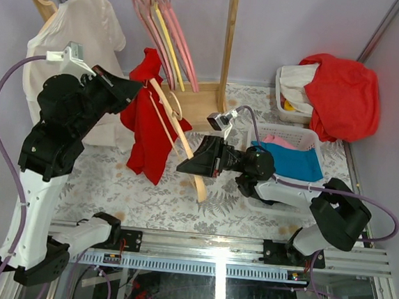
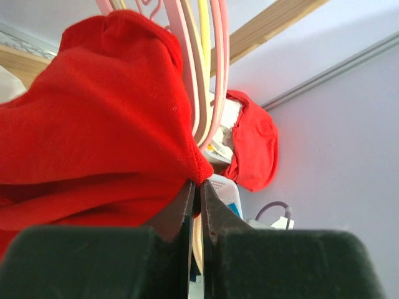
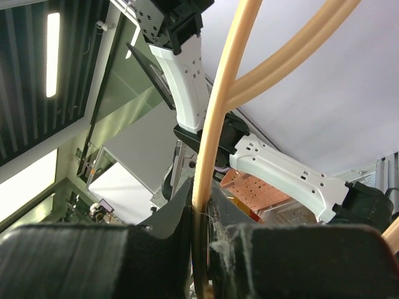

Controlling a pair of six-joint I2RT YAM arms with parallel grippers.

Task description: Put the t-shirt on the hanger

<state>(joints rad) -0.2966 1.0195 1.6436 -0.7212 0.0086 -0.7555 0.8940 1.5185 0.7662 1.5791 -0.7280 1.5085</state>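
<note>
The red t-shirt (image 1: 147, 132) hangs in mid-air left of centre, bunched up, and it fills the left of the left wrist view (image 2: 93, 124). My left gripper (image 1: 143, 87) is shut on an upper edge of the cloth (image 2: 199, 187). The pale wooden hanger (image 1: 186, 145) slants from the shirt's top down to the right, its upper end against the cloth; how far it reaches inside is hidden. My right gripper (image 1: 182, 166) is shut on the hanger's lower arm, and the wooden bar (image 3: 224, 93) runs up from between its jaws (image 3: 201, 199).
A wooden rack (image 1: 229, 47) at the back holds pink hangers (image 1: 155, 20), a yellow hanger (image 1: 172, 49) and a white t-shirt (image 1: 62, 39). A white basket (image 1: 291, 140) with blue and pink cloth stands right of centre. A bulky red-orange garment (image 1: 341, 92) drapes over a bin at the back right.
</note>
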